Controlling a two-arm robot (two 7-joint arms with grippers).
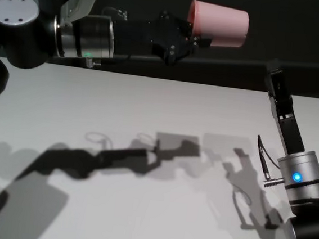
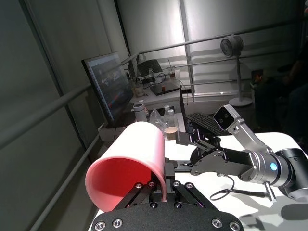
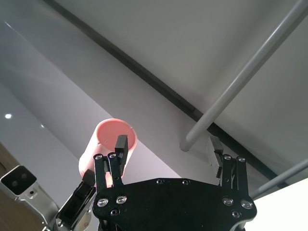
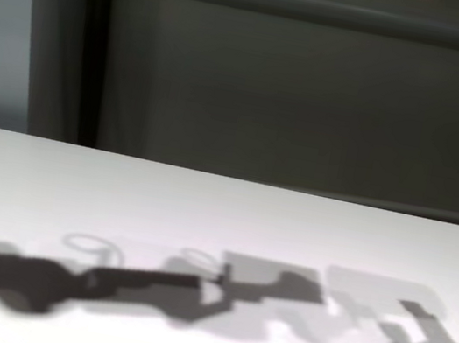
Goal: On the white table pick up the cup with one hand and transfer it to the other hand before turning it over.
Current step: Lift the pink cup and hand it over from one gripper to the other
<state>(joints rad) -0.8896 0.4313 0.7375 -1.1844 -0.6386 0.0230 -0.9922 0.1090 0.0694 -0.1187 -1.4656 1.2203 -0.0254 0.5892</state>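
The pink cup (image 1: 219,25) is held on its side high above the white table (image 1: 166,103). Its mouth faces my left gripper (image 1: 193,34), which is shut on the cup's wall at the rim. In the left wrist view the cup (image 2: 130,161) sits in my left gripper (image 2: 161,185), open mouth toward the camera. My right gripper (image 1: 275,71) points upward at the right, below and to the right of the cup, apart from it. In the right wrist view my right gripper (image 3: 167,150) is open and empty, with the cup's closed base (image 3: 111,136) beyond one finger.
The table (image 4: 206,203) carries only the arms' shadows. A dark wall runs behind its far edge. The right arm's silver wrist with a blue light (image 1: 297,177) and a cable stands over the table's right side. A monitor and cluttered desks (image 2: 154,91) lie beyond.
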